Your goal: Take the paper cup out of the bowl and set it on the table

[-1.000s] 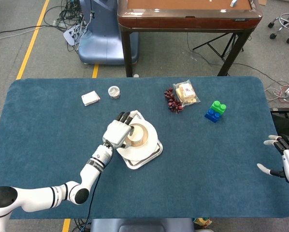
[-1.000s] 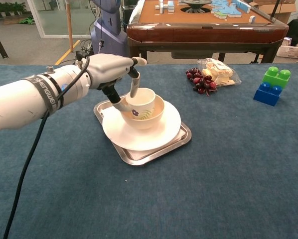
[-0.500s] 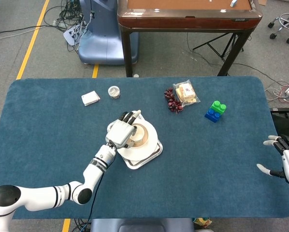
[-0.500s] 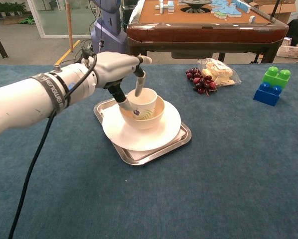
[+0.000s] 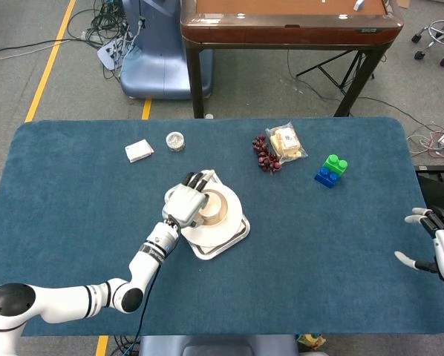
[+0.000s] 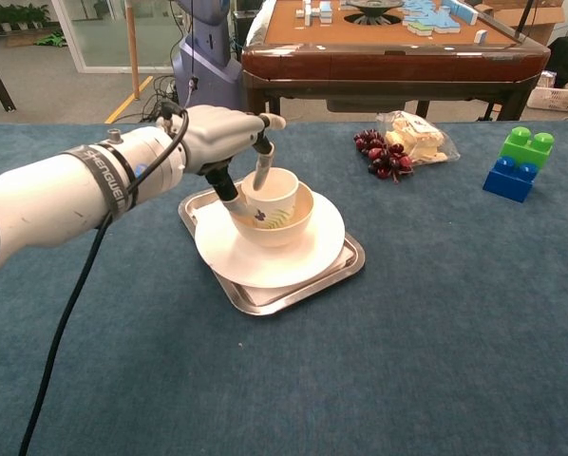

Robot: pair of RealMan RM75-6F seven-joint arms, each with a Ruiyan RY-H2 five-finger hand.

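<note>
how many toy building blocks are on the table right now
2: a green block stacked on a blue block, together at the table's far right side. None seem hidden.

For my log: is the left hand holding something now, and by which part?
The left hand holds the paper cup by its rim, fingers inside and outside the wall. The cup sits in the bowl.

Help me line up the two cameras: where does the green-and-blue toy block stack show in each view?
Head view: green-and-blue block stack right of centre, toward the table's far edge.
Chest view: block stack at the far right edge.
Shared landmark: the snack bag beside the dark berries, left of the blocks.
</note>
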